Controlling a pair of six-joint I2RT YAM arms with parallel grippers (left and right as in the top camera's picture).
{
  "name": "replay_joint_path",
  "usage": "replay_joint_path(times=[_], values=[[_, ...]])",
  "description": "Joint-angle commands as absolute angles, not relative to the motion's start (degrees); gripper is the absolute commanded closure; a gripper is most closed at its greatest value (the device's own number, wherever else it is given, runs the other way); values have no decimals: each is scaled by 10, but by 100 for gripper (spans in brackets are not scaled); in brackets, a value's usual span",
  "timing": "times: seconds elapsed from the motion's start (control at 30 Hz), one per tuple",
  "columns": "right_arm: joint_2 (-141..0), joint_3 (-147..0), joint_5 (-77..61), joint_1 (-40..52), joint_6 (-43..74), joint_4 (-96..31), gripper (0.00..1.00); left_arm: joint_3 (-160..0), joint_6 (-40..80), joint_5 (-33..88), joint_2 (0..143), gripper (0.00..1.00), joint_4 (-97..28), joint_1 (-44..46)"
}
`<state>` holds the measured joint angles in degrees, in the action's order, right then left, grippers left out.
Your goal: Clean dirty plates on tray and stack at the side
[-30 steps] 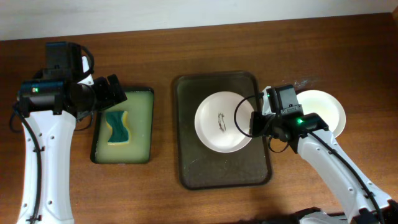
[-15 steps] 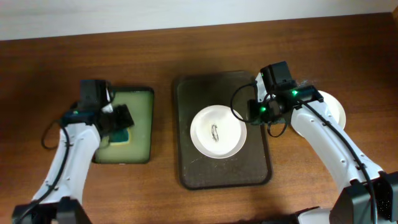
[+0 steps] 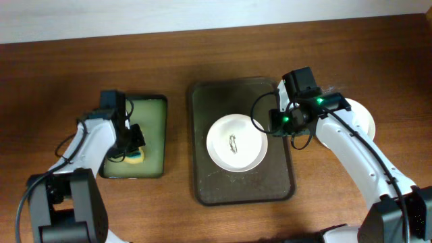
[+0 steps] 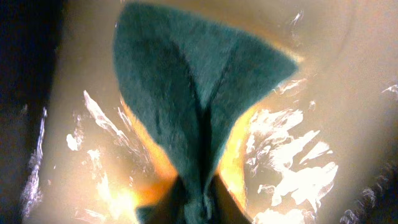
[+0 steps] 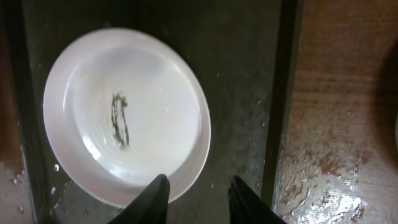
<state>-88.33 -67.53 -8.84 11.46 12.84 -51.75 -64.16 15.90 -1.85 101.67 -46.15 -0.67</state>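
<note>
One dirty plate (image 3: 236,143) is seen lying flat inside the large dark brown tray (image 3: 243,185), about in its middle, with a dark squiggly smear (image 5: 119,119) at its centre; wet streaks and droplets are spread over the tray floor around it. The right gripper (image 5: 199,193) is held just over the plate's right rim with its jaws apart and nothing between them, the tray's raised edge running just beside it. To the left, well apart from the brown tray, a smaller black tray (image 3: 152,121) is filled with a yellowish, glistening liquid, and the green sponge (image 4: 186,93) lies in it near the front end. The sponge is folded along a crease, its yellow underside showing, and appears to be pinched by the closed jaws of the left gripper (image 3: 131,138), which is lowered into that tray. On the bare wooden table (image 3: 148,209), right of the brown tray, a second white plate (image 3: 361,115) is set down; it is partly covered by the right arm, so whether more than one plate lies there cannot be told.
</note>
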Motion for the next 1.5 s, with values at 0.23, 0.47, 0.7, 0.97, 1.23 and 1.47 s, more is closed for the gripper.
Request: replay_joint_path(times=[0.23,0.47,0.7,0.97,1.23,1.47], values=[[-879,-681,-83,116,122,-515,66,-718,149,18,1143,100,-492,-5],[-912,-681,-138,10,138,-508,68,-988,87,17,1138,100,-692,62],[-932,-681,-180,12,77,-529,72,-954,112,-107,1145,100,-670,59],[-932,-681,-180,12,77,-530,71,-856,93,-77,1168,58,-589,52],[-932,-681,-180,12,77,-530,71,-834,124,-66,1166,68,-591,52],[-932,-681,-178,12,77,-532,71,-895,169,-63,1166,38,-713,50]])
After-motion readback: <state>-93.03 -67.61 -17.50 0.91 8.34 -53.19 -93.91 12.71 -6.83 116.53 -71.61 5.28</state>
